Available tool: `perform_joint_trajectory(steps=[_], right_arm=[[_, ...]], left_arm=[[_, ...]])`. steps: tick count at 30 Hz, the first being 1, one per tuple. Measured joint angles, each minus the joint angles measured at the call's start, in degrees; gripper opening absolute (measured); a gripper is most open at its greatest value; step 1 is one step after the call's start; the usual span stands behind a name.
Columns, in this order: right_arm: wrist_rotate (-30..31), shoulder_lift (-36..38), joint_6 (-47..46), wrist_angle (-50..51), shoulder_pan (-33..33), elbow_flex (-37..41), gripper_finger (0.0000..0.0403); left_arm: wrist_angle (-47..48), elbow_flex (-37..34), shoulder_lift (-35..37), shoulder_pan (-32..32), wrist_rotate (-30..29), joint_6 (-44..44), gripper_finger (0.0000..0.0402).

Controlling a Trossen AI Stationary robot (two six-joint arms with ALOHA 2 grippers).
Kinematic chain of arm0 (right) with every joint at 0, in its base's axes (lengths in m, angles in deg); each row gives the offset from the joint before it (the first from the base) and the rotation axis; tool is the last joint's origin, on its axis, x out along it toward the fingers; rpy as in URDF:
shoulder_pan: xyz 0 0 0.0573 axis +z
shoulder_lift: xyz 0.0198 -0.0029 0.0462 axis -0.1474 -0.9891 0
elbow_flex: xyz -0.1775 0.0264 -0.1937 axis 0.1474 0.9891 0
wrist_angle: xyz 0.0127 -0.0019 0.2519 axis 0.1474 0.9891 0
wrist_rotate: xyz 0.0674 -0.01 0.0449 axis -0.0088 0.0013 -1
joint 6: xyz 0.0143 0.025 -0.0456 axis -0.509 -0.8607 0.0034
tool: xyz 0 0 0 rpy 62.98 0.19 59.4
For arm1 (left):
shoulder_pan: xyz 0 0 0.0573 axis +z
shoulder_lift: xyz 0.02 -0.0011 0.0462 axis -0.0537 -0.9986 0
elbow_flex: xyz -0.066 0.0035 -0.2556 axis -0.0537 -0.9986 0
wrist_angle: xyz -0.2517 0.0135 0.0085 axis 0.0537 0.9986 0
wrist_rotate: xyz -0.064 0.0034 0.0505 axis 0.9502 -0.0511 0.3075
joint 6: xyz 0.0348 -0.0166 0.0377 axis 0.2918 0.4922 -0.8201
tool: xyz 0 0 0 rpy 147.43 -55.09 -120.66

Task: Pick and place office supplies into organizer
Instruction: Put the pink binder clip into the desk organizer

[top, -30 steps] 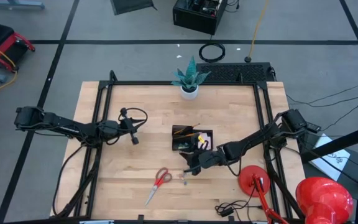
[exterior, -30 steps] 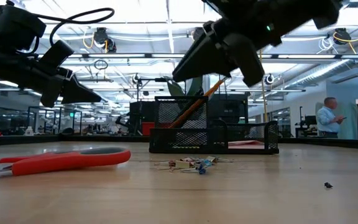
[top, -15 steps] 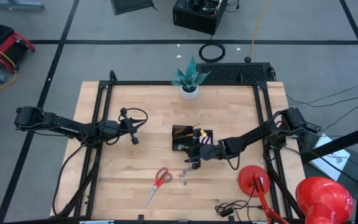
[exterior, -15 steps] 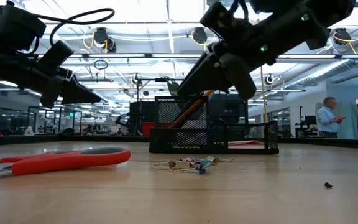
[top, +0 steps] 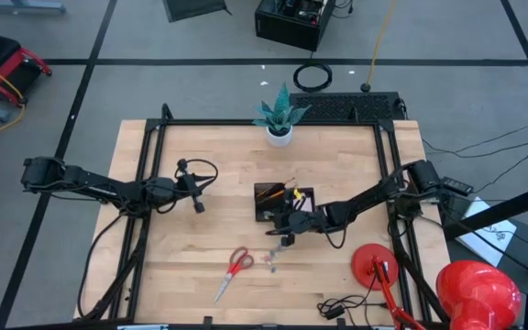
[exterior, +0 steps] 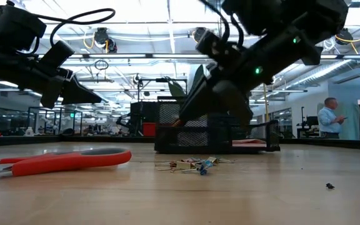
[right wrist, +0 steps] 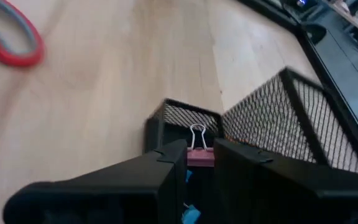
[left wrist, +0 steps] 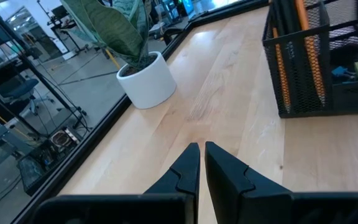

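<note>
One pink binder clip (right wrist: 199,153) pinched in right end effector (right wrist: 199,163), organizer (right wrist: 272,118) just ahead; left end effector (left wrist: 201,151) narrow, holding nothing

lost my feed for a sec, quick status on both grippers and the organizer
Right gripper shut on a pink binder clip, over the organizer. Left gripper shut, empty, waiting at table's left. Scissors and loose clips on the table, nothing blocking.
</note>
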Motion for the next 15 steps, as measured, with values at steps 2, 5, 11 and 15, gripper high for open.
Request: perform_joint_trajectory(steps=[2, 5, 11, 15], right_arm=[[0.35, -0.44, 0.0, 0.24, -0.23, 0.04, 0.0063], [1.7, -0.6, 0.23, -0.12, -0.19, 0.02, 0.0063], [3.11, -0.62, 2.96, -0.88, 0.85, 0.02, 0.0061], [7.81, -0.62, 4.59, -1.21, 3.11, 0.02, 0.006]], left_arm=[[-0.01, 0.0, 0.01, -0.02, 0.0, 0.09, 0.0031], [0.0, 0.0, 0.0, -0.02, 0.0, -0.16, 0.0031], [0.02, 0.0, 0.0, 0.0, 0.02, -0.27, 0.0031], [0.02, 0.0, 0.02, -0.02, 0.02, -0.23, 0.0031]])
